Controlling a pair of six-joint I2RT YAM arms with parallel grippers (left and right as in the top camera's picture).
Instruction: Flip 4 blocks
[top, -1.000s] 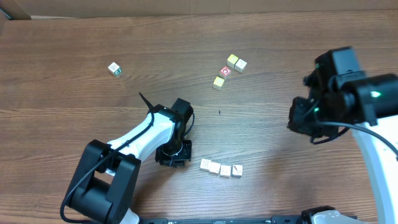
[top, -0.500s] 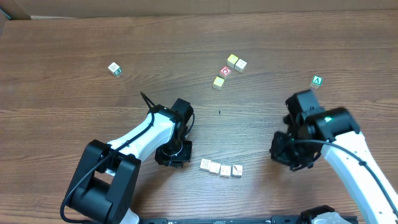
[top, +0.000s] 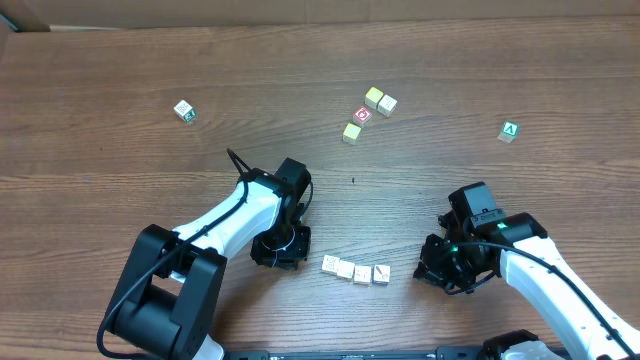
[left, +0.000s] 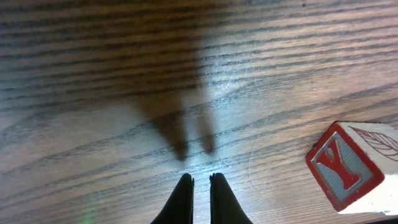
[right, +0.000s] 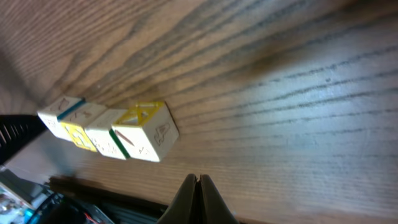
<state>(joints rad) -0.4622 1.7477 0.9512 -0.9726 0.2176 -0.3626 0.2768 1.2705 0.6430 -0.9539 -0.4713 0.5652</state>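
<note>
Now, overhead: the four blocks (top: 355, 270) lie in a touching row at 6 o'clock on the surface (top: 100, 170). The left gripper (top: 280, 252) sits at the row's 9 o'clock, just beside it, about where it was a second ago. The right gripper (top: 424, 273) has swung down from 2 o'clock and now hangs at the row's 3 o'clock, near but apart. That sweep has uncovered the green A cube (top: 510, 131) at 2 o'clock. The red cube (top: 362, 115) and its neighbours at 12 o'clock have not shifted. Neither has the row, so no flip has begun, by my reading.

Left wrist: the left gripper (left: 200, 183) shows its fingers pressed nearly together, pinching nothing, tips low over bare wood. One end block (left: 351, 168) with a red Y face lies at 3 o'clock, clear of the fingers.

Right wrist: the right gripper (right: 199, 180) is also squeezed together and empty. The blocks (right: 109, 127) run off toward 10 o'clock, and the nearest one, yellow-topped, is not touched.

Both arms now bracket the row with fingers drawn in. That suggests a nudge or tip from the ends rather than a pinch. All four blocks are still to turn.
</note>
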